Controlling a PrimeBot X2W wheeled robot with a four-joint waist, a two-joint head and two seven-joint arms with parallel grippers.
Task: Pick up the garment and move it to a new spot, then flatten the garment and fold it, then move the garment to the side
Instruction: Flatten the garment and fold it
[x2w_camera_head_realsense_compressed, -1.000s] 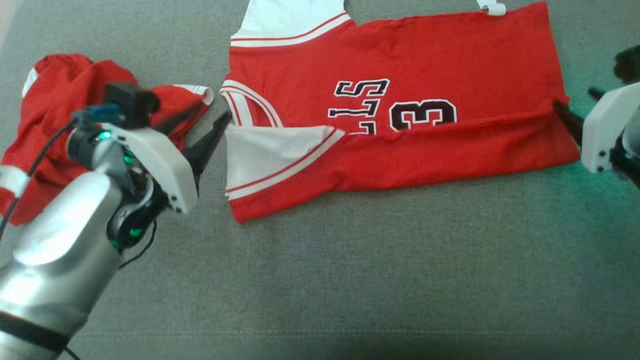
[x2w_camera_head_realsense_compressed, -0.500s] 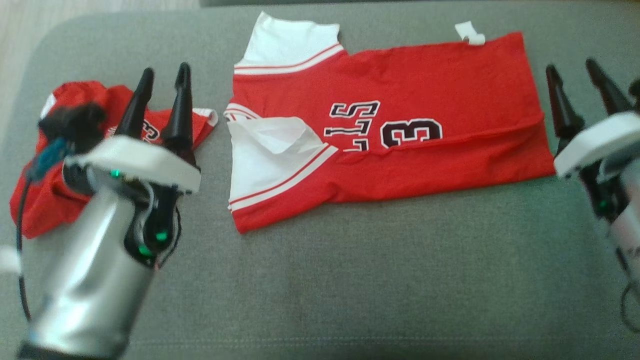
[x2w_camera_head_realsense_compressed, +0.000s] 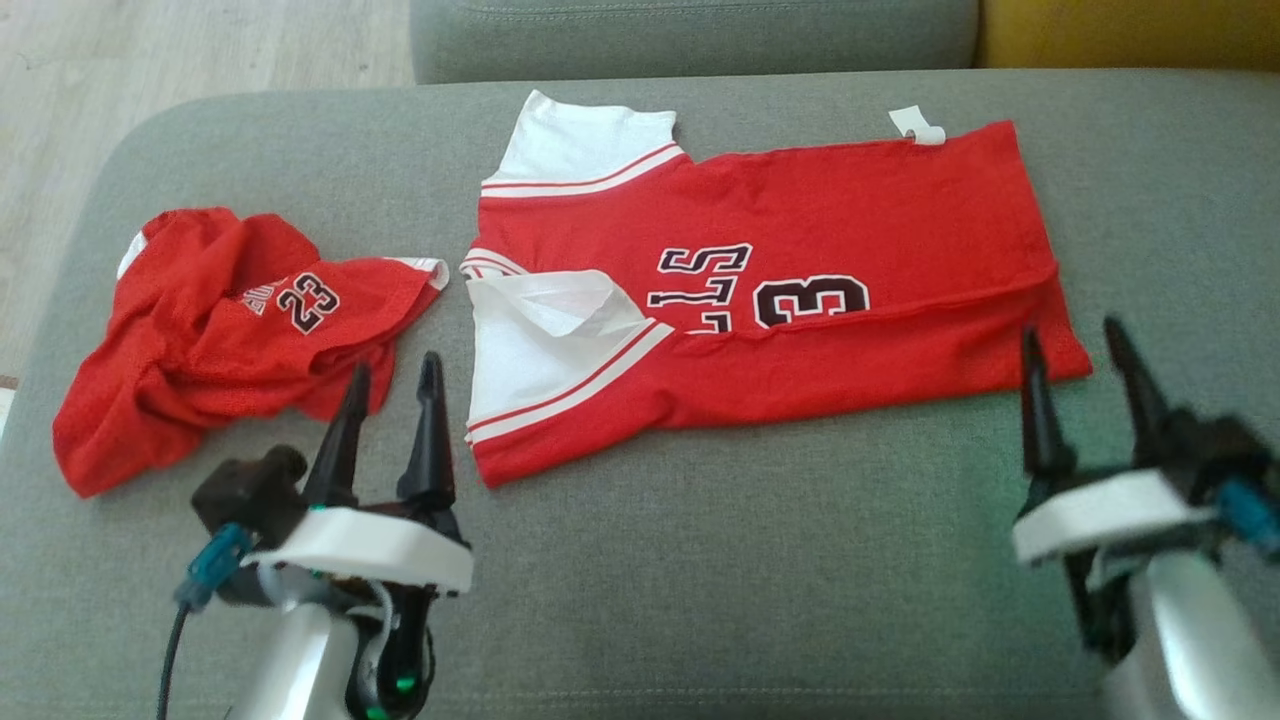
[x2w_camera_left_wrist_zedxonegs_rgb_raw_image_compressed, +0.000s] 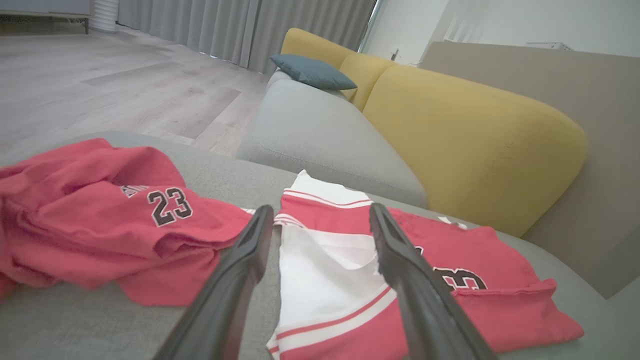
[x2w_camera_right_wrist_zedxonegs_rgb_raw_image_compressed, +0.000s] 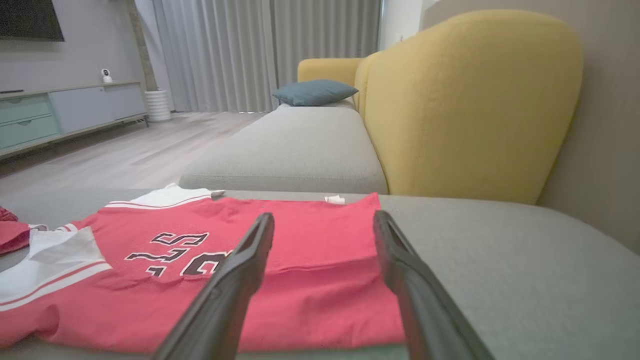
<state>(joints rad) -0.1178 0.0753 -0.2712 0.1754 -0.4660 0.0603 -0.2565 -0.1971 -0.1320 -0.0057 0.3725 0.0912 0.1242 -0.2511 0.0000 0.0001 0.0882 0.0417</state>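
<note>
The garment (x2w_camera_head_realsense_compressed: 820, 230), a red jersey with white sleeves and black lettering, lies flat on the grey cushion (x2w_camera_head_realsense_compressed: 700, 560), its near long edge folded up over itself. It also appears as the garment (x2w_camera_left_wrist_zedxonegs_rgb_raw_image_compressed: 480, 295) in the left wrist view and the garment (x2w_camera_right_wrist_zedxonegs_rgb_raw_image_compressed: 300, 245) in the right wrist view. My left gripper (x2w_camera_head_realsense_compressed: 392, 375) stands open just off its near-left sleeve corner, holding nothing. My right gripper (x2w_camera_head_realsense_compressed: 1075, 335) is open at the near-right hem corner, also holding nothing.
A second crumpled red garment (x2w_camera_head_realsense_compressed: 220, 320) marked 23 lies at the left of the cushion. Beyond the cushion's far edge stand another grey seat (x2w_camera_head_realsense_compressed: 690, 35) and a yellow sofa back (x2w_camera_left_wrist_zedxonegs_rgb_raw_image_compressed: 470, 135). Wood floor (x2w_camera_head_realsense_compressed: 200, 60) lies past the left edge.
Both grippers have opened fully, risen a little, and drawn back toward me. The head camera has tilted up, so the whole scene sits lower in view.
</note>
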